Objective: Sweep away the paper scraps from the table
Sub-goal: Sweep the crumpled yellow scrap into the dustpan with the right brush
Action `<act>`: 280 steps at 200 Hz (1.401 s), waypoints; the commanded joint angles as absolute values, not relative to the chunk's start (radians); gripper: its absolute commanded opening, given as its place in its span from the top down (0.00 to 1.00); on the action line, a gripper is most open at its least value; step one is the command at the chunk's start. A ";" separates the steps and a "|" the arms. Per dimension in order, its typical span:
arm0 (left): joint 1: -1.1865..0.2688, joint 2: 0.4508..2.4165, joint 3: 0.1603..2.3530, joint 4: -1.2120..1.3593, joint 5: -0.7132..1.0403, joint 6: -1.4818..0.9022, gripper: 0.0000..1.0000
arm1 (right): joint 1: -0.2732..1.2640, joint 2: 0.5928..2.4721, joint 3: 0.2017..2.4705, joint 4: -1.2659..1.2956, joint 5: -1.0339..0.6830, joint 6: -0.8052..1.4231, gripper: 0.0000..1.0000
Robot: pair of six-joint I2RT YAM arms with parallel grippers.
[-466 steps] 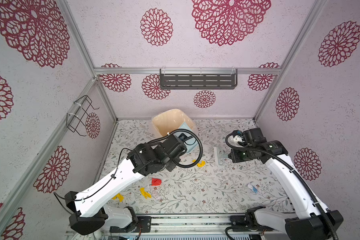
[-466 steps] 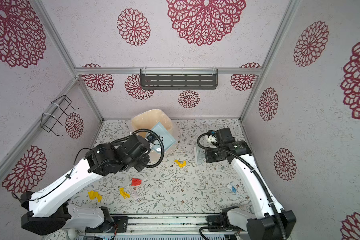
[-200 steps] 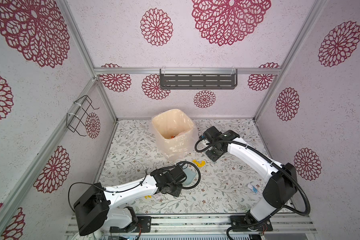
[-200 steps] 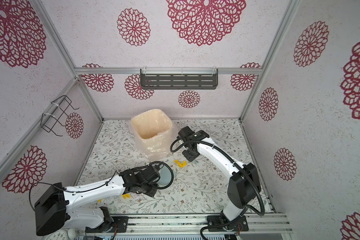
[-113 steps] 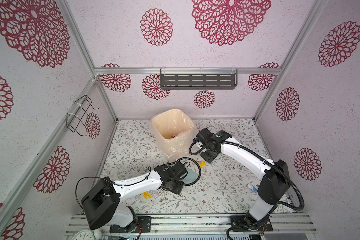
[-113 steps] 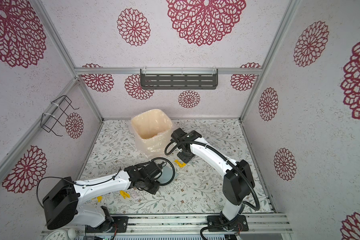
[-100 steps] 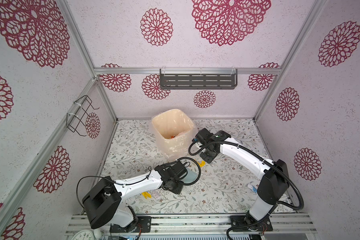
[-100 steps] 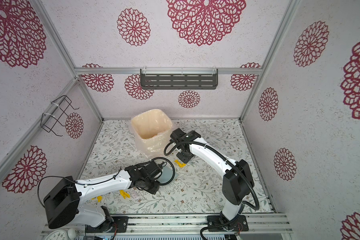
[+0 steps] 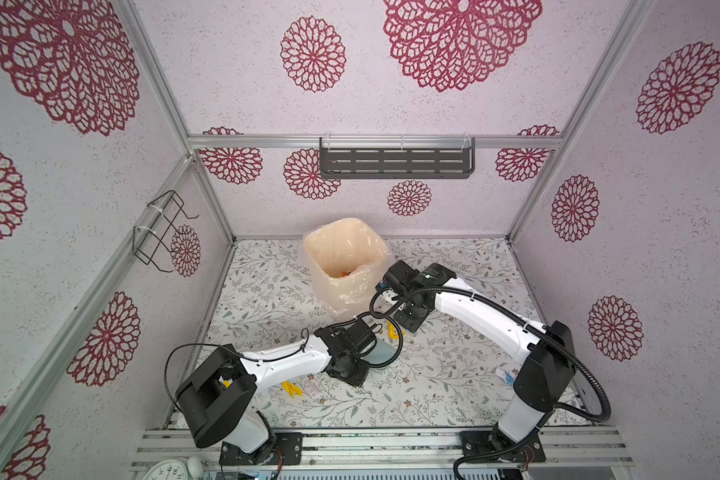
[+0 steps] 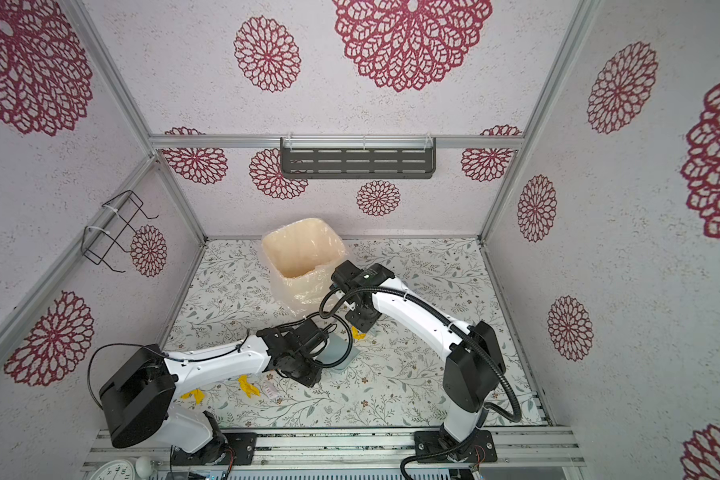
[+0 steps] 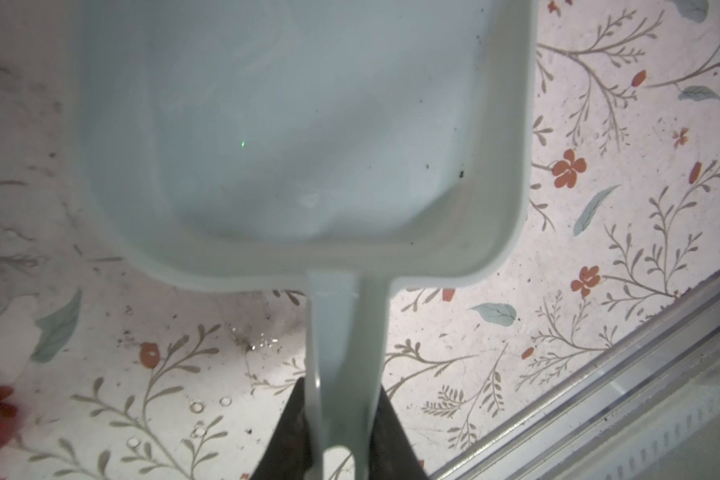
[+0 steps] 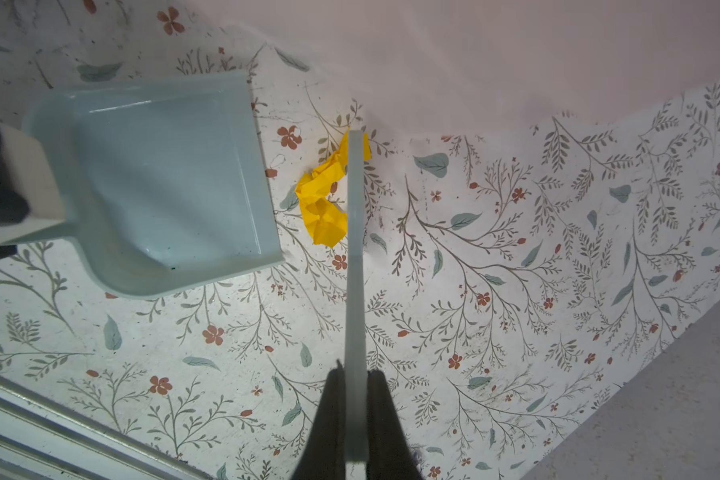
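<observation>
One crumpled yellow paper scrap [image 12: 323, 199]: left gripper [image 11: 339, 419] clamps blue-grey plastic dustpan [image 12: 163, 178], right gripper [image 12: 356, 395] clamps pale brush [image 12: 356, 270]; sweep short, lip flat.

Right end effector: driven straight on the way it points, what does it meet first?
The right end effector is shut on the brush, which leads: likely the table first, tip beside the yellow paper scrap. The bin liner seems to lie beyond; depth unclear.

L arm [image 9: 285, 360] down from over bin [image 9: 341, 245] — dustpan [image 12: 163, 174] now flat on table [image 12: 516, 291]. R arm [image 9: 474, 311] swung in from right side — brush [image 12: 355, 270] now by yellow scrap [image 12: 323, 208], near dustpan lip.
</observation>
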State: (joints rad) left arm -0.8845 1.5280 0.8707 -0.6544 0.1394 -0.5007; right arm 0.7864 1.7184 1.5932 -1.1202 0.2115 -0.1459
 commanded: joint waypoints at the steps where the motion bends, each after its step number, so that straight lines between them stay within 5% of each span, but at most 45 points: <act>1: -0.871 1.540 0.893 -0.640 0.159 -0.481 1.00 | 0.777 1.690 1.621 -1.141 0.278 -0.125 1.00; 112: -0.840 1.592 0.954 -0.675 0.184 -0.429 1.00 | 0.783 1.779 1.652 -1.154 0.268 -0.133 1.00; 228: -0.832 1.600 0.953 -0.678 0.187 -0.429 1.00 | 0.893 1.676 1.680 -1.256 -0.051 -0.094 1.00; 280: -0.832 1.575 0.941 -0.660 0.183 -0.433 1.00 | 0.846 1.611 1.637 -1.302 0.077 -0.053 1.00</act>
State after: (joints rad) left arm -0.8455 1.5970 0.9356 -0.6735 0.1795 -0.4377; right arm 0.8719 1.6855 1.6428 -1.2324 0.0406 -0.0818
